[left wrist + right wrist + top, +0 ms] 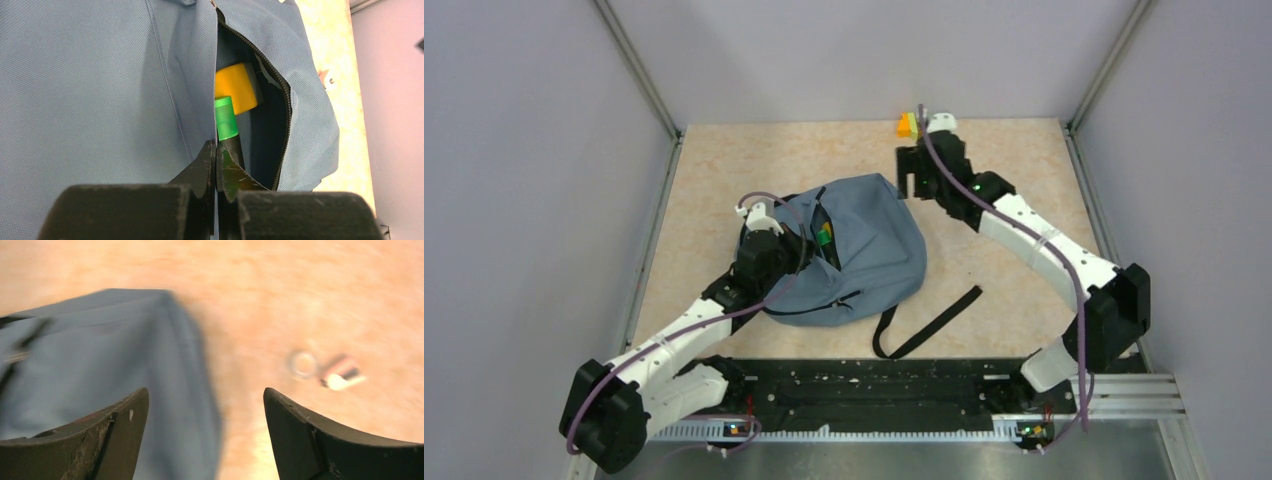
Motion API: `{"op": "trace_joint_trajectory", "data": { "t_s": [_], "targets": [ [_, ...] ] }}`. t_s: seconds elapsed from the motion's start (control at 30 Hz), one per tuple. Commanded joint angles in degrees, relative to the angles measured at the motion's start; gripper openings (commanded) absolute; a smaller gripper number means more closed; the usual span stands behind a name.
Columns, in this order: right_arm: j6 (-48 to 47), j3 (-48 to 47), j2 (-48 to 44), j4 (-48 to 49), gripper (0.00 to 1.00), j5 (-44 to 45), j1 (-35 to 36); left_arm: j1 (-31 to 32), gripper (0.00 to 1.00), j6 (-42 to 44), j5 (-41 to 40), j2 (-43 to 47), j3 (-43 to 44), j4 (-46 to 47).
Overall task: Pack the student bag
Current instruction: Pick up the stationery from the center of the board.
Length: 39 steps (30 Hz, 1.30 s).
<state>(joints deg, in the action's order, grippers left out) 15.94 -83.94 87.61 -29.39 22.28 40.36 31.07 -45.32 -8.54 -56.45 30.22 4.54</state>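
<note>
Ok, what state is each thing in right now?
bag: lying on the table, main zip open.
marker: inside the bag, green cap showing.
yellow block: inside the bag.
orange thing: at the table's far edge, outside the bag.
left gripper: shut on the bag's opening edge.
right gripper: open, empty.

The student bag (879, 250) is dusty blue, its strap (934, 322) black, the table (754, 160) mottled beige.

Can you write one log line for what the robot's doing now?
left tool: shut on student bag edge | right tool: open, empty | inside: green-capped marker, yellow block
</note>
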Motion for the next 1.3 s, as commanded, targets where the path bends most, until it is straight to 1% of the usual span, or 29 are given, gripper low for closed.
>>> {"op": "trace_joint_trajectory", "data": {
  "t_s": [0.0,0.17,0.27,0.33,0.53,0.77,0.93,1.03,1.23,1.27],
  "targets": [
    [1.41,8.81,-1.66,4.4,0.85,-1.55,-11.56,-0.76,0.0,-0.27,-1.31,1.6,-0.37,1.7],
    [3.23,16.4,1.33,10.47,0.87,-6.37,-24.63,-0.83,0.0,-0.25,-1.2,1.61,-0.33,1.53],
    [3.46,16.97,6.09,12.26,0.87,-6.33,-29.71,-0.79,0.0,-0.27,-1.2,1.77,-0.37,1.49],
    [3.16,16.17,9.5,12.99,0.87,-5.28,-31.22,-0.75,0.0,-0.16,-1.22,1.86,-0.33,1.36],
    [3.35,11.17,17.8,11.86,0.87,-1.4,-31.85,-0.93,0.0,0.15,-1.46,1.8,-0.04,0.76],
    [4.44,10.27,20.29,12.39,0.85,1.49,-31.89,-1.05,0.0,0.32,-1.62,1.78,-0.01,0.32],
    [4.05,10.08,21.33,13.21,0.76,1.79,-32.15,-1.18,0.0,0.47,-1.74,1.78,0.09,0.3],
    [4.26,9.56,22.05,12.7,0.68,1.51,-32.15,-1.23,0.0,0.5,-1.66,1.93,0.03,0.17],
    [4.85,9.75,22.33,12.56,0.63,0.25,-32.25,-1.21,0.0,0.58,-1.9,2.4,-0.16,-0.05],
    [4.85,9.84,22.38,12.67,0.6,0.18,-32.24,-1.19,0.0,0.5,-1.88,2.4,-0.21,-0.05]
  ]
}}
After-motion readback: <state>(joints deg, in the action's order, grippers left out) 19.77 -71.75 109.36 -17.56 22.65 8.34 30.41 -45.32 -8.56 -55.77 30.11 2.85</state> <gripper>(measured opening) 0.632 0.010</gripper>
